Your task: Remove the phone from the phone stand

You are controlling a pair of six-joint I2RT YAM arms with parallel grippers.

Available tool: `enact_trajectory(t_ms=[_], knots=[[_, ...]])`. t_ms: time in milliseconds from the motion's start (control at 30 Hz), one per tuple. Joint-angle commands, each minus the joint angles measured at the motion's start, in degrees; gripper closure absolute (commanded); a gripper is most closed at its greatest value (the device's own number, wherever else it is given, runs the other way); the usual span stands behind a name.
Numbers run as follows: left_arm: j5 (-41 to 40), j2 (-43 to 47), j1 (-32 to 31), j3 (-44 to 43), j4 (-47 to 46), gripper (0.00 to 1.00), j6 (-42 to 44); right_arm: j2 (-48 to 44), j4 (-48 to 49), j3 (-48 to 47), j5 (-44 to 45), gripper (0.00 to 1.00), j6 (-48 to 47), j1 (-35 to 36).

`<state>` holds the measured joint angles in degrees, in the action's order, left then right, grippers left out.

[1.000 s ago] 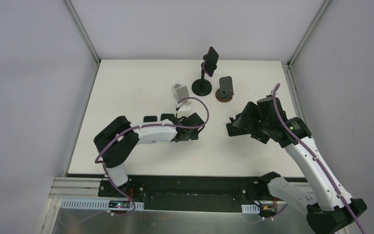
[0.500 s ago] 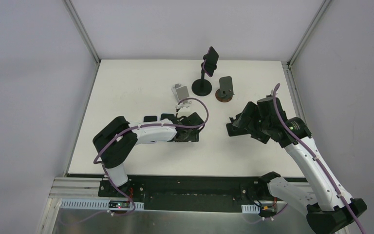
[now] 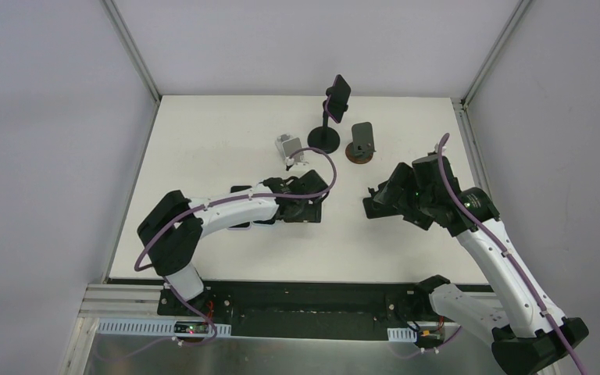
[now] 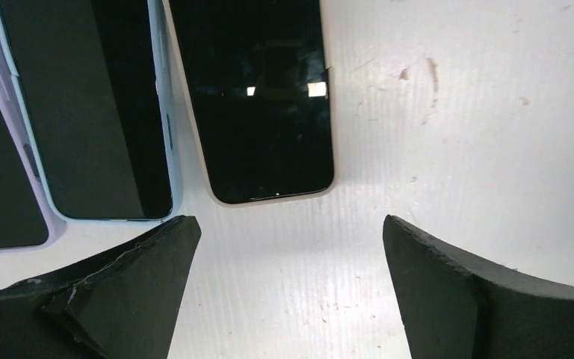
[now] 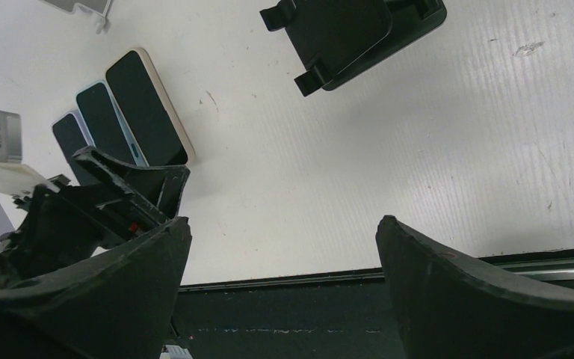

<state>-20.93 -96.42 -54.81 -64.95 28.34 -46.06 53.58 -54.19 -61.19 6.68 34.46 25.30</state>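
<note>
The phone [image 3: 339,95], dark with a purple edge, sits tilted in the clamp of the black pole phone stand [image 3: 323,139] at the back of the table. Both grippers are well short of it. My left gripper [image 3: 301,212] hangs low over the table, open and empty. In the left wrist view the left gripper [image 4: 291,254] has only bare table between its fingers. My right gripper [image 3: 369,201] hovers mid-table, to the right of the left one. Seen from the right wrist, the right gripper [image 5: 284,232] is open and holds nothing.
Three phones lie flat side by side just ahead of the left fingers: beige-cased [image 4: 258,97], light blue [image 4: 93,112], lilac [image 5: 71,138]. An empty grey stand on a brown base [image 3: 362,142] and a small white stand [image 3: 287,148] flank the pole stand. A black clip holder [image 5: 351,34] lies on the table.
The left gripper opened wider, and its forearm swung over the row of flat phones as the elbow shifted left. The right arm has not moved.
</note>
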Motion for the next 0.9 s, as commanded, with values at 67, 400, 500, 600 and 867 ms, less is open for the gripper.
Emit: enact_trajectory(t_ms=[67,400,500,600,867], knots=[[1.4,5.4,0.5,-6.2,3.9,0.01,7.4,0.5,-0.3,-3.3,2.4,0.01,0.4,-0.4],[4.7,15.3,10.3,-5.4,4.9,0.01,18.6,5.2,-0.7,-8.6,-1.4,0.01,-1.4,-0.6],[6.0,18.4,13.7,-3.9,5.0,0.01,19.6,6.1,1.0,-9.5,-4.0,0.01,-2.9,-0.6],[5.7,21.2,16.6,-1.8,5.0,0.01,20.6,5.4,6.1,-8.6,-5.4,0.01,-3.6,-0.7],[3.8,27.4,18.3,3.0,5.2,0.01,22.7,10.4,6.0,-13.9,-3.5,0.01,-2.6,-2.2]])
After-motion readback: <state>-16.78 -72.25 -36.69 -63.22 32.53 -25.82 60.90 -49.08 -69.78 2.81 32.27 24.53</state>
